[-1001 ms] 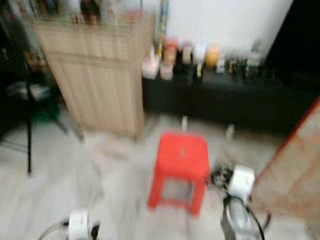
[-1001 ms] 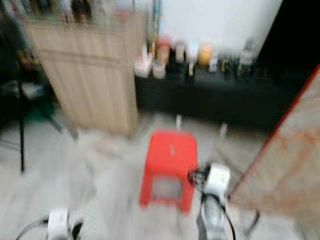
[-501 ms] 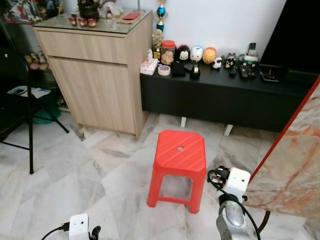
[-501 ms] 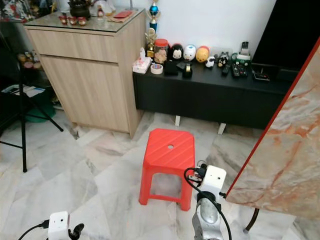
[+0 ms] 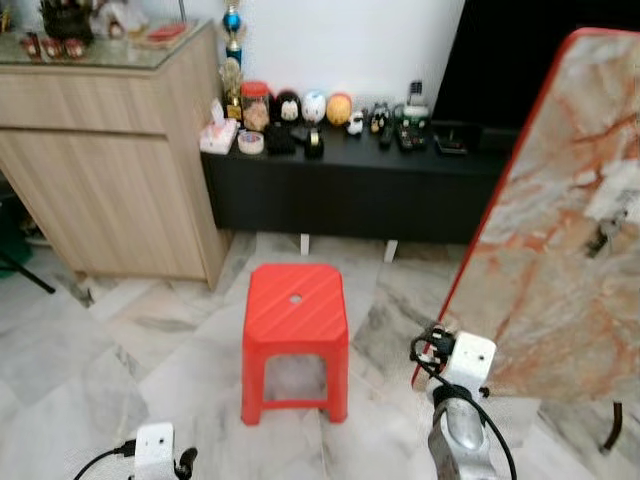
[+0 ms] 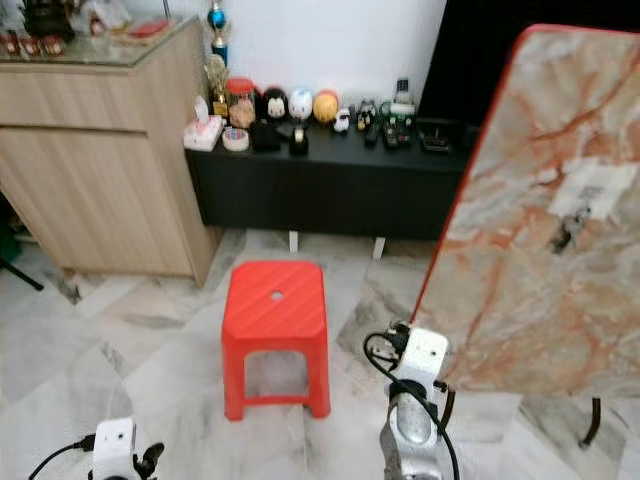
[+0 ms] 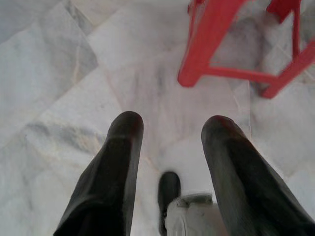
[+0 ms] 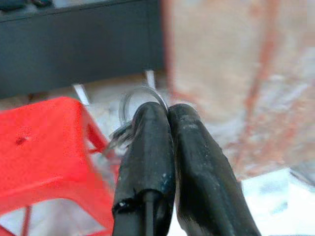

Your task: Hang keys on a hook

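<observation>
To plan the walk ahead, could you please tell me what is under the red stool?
Under the red stool the marble floor shows between its legs, with nothing on it; the seat hides the patch farthest back.

We see a bright red plastic stool (image 5: 295, 318) on a white marble floor (image 5: 90, 350) veined in grey. The upright marble-patterned panel (image 5: 565, 220) is cream with orange-red veins and a red edge. The wooden cabinet (image 5: 105, 170) is pale beige; the low black bench (image 5: 350, 190) beside it is plain. The 2 black fingers (image 8: 147, 147) pinch a silvery key ring (image 8: 140, 96).
</observation>
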Robot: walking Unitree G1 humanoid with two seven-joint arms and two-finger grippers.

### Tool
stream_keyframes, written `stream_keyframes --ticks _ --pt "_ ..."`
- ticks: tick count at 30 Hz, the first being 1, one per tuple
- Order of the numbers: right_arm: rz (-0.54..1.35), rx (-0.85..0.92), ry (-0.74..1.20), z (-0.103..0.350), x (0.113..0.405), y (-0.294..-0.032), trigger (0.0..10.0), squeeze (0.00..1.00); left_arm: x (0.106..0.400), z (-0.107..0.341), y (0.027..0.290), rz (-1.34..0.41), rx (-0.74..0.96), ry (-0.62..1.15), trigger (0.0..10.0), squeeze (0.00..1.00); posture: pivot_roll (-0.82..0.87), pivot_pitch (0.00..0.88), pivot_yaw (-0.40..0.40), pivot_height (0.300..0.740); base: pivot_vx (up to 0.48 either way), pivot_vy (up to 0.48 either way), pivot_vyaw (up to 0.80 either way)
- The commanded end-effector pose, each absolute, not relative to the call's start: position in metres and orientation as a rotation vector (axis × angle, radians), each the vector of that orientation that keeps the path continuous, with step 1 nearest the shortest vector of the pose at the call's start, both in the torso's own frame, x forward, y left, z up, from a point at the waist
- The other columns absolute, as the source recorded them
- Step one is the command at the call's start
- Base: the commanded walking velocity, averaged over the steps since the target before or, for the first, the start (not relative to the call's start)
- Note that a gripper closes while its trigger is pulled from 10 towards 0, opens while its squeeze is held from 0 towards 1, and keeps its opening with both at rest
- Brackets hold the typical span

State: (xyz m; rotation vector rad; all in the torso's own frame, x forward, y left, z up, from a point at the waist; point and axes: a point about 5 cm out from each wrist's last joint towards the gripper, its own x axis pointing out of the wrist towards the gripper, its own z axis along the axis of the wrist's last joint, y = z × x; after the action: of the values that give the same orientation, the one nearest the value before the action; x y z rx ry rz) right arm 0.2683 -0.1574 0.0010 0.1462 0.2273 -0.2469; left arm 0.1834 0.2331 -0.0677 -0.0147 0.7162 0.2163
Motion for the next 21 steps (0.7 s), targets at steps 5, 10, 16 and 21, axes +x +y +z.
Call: stream_keyframes --ticks 5,10,16,21 --pt "-0.249 0.150 0.203 0.0061 0.2727 -0.1565 10.0 0.00 0.1810 -0.0687 0.2344 0.209 -0.005 0.726 10.0 0.00 0.05 0.000 -0.046 0.740 0.000 -0.335 0.00" --pt "-0.250 0.149 0.199 0.0065 0.2727 -0.1567 10.0 0.00 0.1812 -0.0686 0.2341 0.206 -0.004 0.723 10.0 0.00 0.05 0.000 -0.043 0.740 0.000 -0.339 0.00" --pt "-0.260 0.153 0.195 0.0077 0.2742 -0.1579 10.0 0.00 0.1825 -0.0679 0.2341 0.205 -0.003 0.719 10.0 0.00 0.05 0.000 -0.043 0.740 0.000 -0.342 0.00" --pt "-0.260 0.154 0.197 0.0081 0.2751 -0.1582 10.0 0.00 0.1841 -0.0670 0.2340 0.208 -0.005 0.712 10.0 0.00 0.05 0.000 -0.046 0.740 0.000 -0.342 0.00"
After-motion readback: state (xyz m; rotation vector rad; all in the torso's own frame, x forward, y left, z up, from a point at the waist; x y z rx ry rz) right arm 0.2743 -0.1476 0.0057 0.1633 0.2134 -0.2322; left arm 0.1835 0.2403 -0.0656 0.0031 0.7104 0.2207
